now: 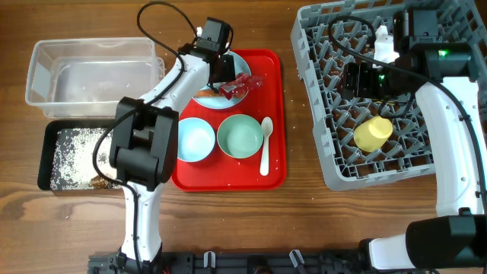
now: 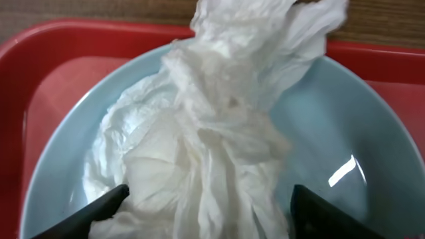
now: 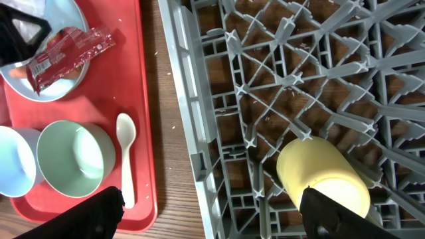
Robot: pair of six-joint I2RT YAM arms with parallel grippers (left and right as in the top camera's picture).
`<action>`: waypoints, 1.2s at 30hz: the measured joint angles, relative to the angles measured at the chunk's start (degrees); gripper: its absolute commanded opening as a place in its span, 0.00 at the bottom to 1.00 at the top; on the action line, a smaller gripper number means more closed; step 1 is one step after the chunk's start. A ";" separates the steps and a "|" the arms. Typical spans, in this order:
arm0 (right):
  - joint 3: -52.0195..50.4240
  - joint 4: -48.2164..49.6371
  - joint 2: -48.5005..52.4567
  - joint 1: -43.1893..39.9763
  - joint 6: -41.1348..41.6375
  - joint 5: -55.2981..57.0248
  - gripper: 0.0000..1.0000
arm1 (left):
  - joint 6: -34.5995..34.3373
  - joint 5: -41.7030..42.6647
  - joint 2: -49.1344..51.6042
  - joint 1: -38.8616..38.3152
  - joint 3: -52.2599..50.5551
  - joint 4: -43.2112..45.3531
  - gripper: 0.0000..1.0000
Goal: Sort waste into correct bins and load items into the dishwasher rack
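Note:
My left gripper (image 2: 209, 199) is open, its fingers on either side of the crumpled white tissue (image 2: 212, 133) that lies on the light blue plate (image 2: 372, 119). In the overhead view it sits low over the plate (image 1: 243, 65). The shiny red wrapper (image 1: 242, 84) lies on the plate's edge. The light blue bowl (image 1: 194, 141), pale green bowl (image 1: 240, 135) and white spoon (image 1: 265, 144) are on the red tray (image 1: 228, 179). My right gripper (image 3: 212, 212) is open above the grey rack (image 1: 335, 167), just above the yellow cup (image 3: 319, 172), which stands upside down.
The clear tub (image 1: 38, 76) stands at the far left. The black tray (image 1: 46, 152) in front of it holds rice grains (image 1: 76, 152) and a brown scrap (image 1: 99, 181). A strip of bare wood separates the red tray from the rack.

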 measured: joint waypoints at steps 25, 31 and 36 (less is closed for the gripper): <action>-0.09 0.39 0.00 0.00 0.00 0.00 0.88 | -1.29 -2.27 -22.23 23.15 1.66 -19.30 0.19; -0.09 0.37 0.00 0.00 0.00 0.00 0.88 | -1.14 -2.45 -15.65 25.35 -2.16 -19.04 1.00; -0.09 0.35 0.00 0.00 0.00 0.00 0.88 | -1.11 -2.43 -15.69 25.35 0.37 -19.98 0.94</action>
